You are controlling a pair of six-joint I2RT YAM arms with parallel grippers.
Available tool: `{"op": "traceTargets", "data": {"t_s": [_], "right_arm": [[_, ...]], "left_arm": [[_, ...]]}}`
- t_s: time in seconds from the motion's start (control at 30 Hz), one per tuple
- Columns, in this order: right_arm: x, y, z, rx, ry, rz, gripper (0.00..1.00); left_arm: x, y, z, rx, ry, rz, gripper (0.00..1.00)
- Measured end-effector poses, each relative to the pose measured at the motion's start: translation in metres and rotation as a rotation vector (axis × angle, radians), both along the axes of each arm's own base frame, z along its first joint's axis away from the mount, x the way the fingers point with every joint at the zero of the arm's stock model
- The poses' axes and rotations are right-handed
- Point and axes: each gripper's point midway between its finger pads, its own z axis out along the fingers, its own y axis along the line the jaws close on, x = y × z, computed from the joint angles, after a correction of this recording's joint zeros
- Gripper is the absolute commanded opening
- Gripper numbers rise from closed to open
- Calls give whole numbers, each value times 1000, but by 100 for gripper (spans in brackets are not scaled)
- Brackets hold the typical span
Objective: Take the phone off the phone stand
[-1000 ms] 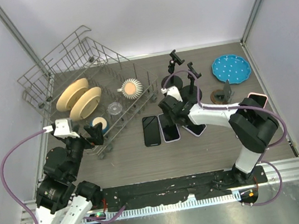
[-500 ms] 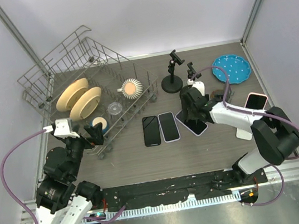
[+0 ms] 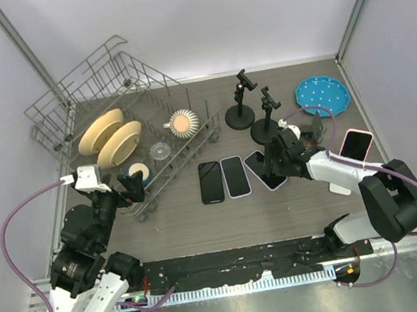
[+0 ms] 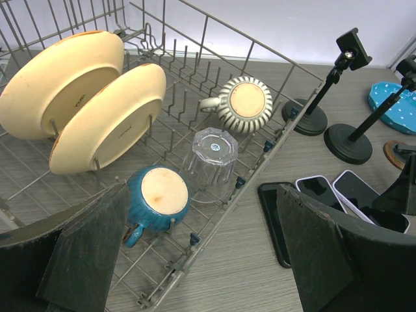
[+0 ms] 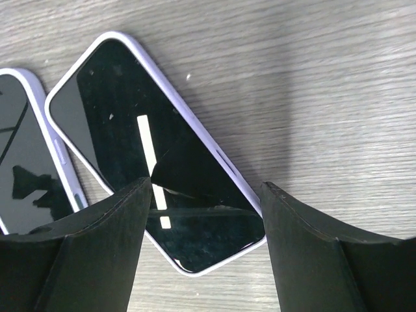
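Observation:
A lilac-edged phone [image 5: 130,130] lies flat on the table with its dark screen up. My right gripper [image 5: 205,195] hovers open over its near end, one finger on each side, without touching it. From above, the right gripper [image 3: 274,162] covers part of this phone [image 3: 258,165]. Two black phone stands [image 3: 241,104] [image 3: 267,120] stand upright behind it with empty clamps. My left gripper [image 3: 130,185] hangs open by the dish rack's front edge; in its wrist view the left gripper [image 4: 201,250] holds nothing.
A black phone [image 3: 211,182] and a white-edged phone [image 3: 235,176] lie side by side left of the lilac one. A pink phone [image 3: 356,143] is at the right. The wire dish rack [image 3: 104,85] holds plates and mugs. A blue plate [image 3: 323,95] sits at the back right.
My right arm has swung to the right, from over the middle phones to the lilac phone's end, and its jaws have narrowed slightly. The left arm has not moved.

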Motion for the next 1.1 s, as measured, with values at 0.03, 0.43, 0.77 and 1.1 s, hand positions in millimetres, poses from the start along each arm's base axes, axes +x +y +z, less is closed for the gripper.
{"op": "traceTargets", "data": {"t_s": [0.03,0.43,0.77,1.1], "right_arm": [[-1,2,0,10,5,6,73],[-28,49,6,185,63,159,73],[-10,41,17,128,-7,121,73],[-6,52,0,145,37,153,71]], "left_arm": [[0,0,0,0,0,0,99],[0,0,0,1,2,-2,99],[0,-2,-1,1,3,-9,99],[0,-3,-1,1,3,-15,99]]}}
